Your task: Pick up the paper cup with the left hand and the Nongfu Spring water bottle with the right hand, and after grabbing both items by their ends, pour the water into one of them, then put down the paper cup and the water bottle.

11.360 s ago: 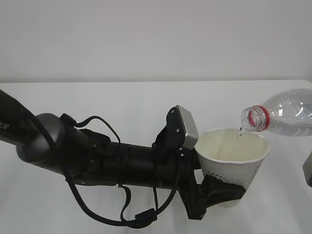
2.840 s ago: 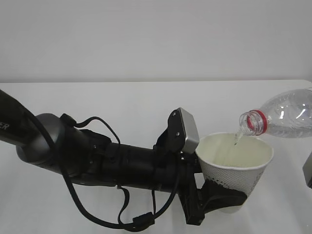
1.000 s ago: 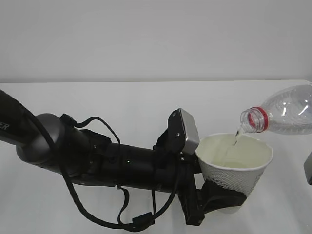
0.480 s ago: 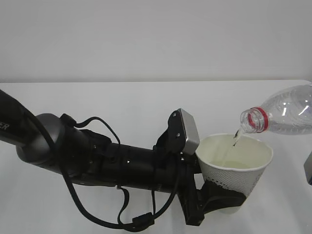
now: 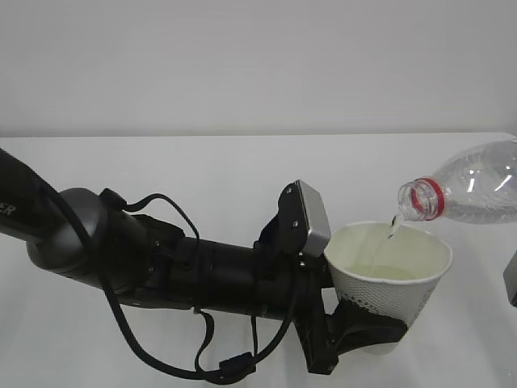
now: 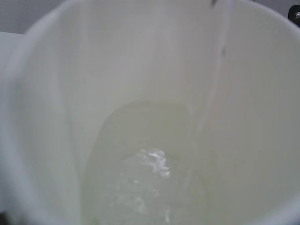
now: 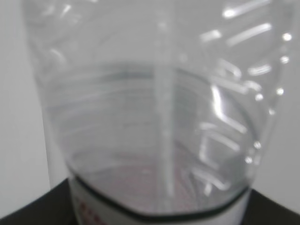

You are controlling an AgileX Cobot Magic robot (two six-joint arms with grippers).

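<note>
At lower right of exterior view: left hand [image 5: 367, 327] clamps paper cup [image 5: 386, 271]; right hand, off-frame, presumably grips tilted Nongfu Spring water bottle [image 5: 468, 187]. Water [image 6: 150, 180] pouring. Next: level bottle, set both down.

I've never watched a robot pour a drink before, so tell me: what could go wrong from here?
The thin stream of water falls just inside the far rim of the paper cup; a small drift of the Nongfu Spring water bottle could send it onto the table.

The left hand grips the soft cup only near its base, so the filling cup might tip or buckle.
</note>
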